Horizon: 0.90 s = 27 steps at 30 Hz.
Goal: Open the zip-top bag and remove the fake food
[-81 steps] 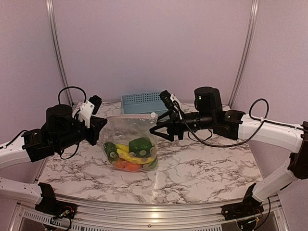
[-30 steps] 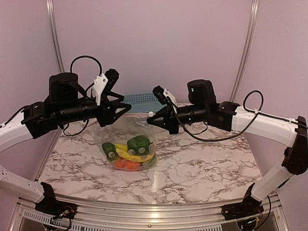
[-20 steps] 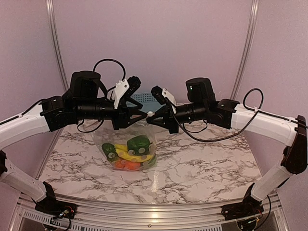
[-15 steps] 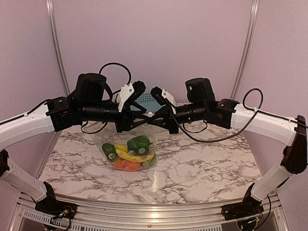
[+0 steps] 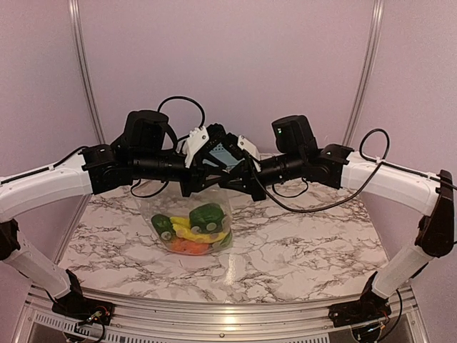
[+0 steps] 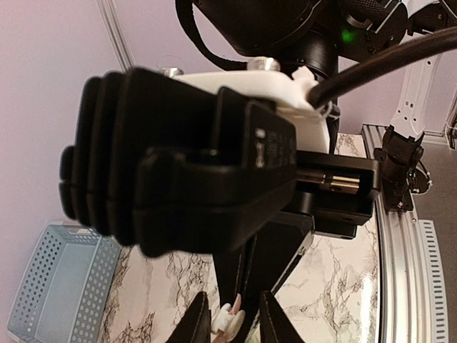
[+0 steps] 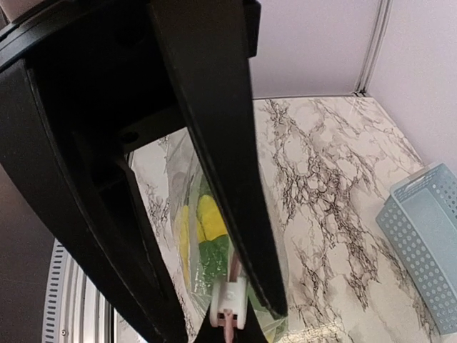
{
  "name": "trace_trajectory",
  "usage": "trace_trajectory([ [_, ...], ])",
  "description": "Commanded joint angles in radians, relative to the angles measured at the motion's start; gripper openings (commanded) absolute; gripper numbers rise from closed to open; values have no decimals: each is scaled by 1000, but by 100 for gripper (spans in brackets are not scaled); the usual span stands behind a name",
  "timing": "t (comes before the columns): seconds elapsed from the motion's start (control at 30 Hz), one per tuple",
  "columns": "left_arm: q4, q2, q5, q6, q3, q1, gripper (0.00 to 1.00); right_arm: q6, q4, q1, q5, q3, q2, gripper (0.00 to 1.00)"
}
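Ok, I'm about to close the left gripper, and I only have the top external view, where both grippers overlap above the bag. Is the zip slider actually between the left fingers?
Observer: Yes. In the left wrist view the white slider sits between the fingertips of the left gripper, with a slight gap on each side.
Operator: And the right gripper?
Observer: In the same view, the right gripper has its fingers drawn together to a point that meets the top of the slider.
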Motion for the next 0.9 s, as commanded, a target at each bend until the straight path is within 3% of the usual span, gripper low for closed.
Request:
trace_trajectory([
  [0.0,-2,21,30,18,-1,0,20,-20,-9,-3,-13,61,7,0],
  [0.13,-5,9,42,11,-19,18,13,-24,-15,-5,-8,65,6,0],
  [0.43,-57,-50,10,19,-63,43,6,-11,15,-12,15,45,-8,0],
  [0.87,-117,-159,-93,-17,-125,100,4,109,144,-129,15,-74,-89,0],
])
